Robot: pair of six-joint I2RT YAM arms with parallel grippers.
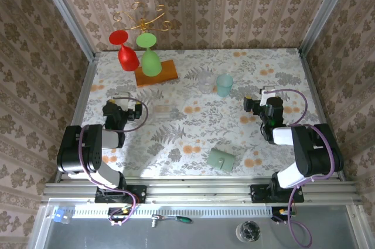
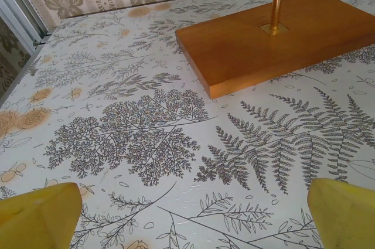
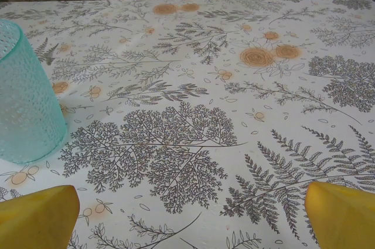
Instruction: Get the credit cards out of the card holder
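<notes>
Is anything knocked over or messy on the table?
Nothing is spilled or broken. The card holder lies closed and slightly crooked near the front edge. The red glass and green glass hang upside down, but that's their rack.

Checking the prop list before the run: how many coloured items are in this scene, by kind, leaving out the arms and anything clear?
Wine glasses: 2 (red wine glass, green wine glass)
Cups: 1 (teal cup)
Boards: 1 (orange wooden board)
Wallets: 1 (card holder, closed)
Total: 5
</notes>
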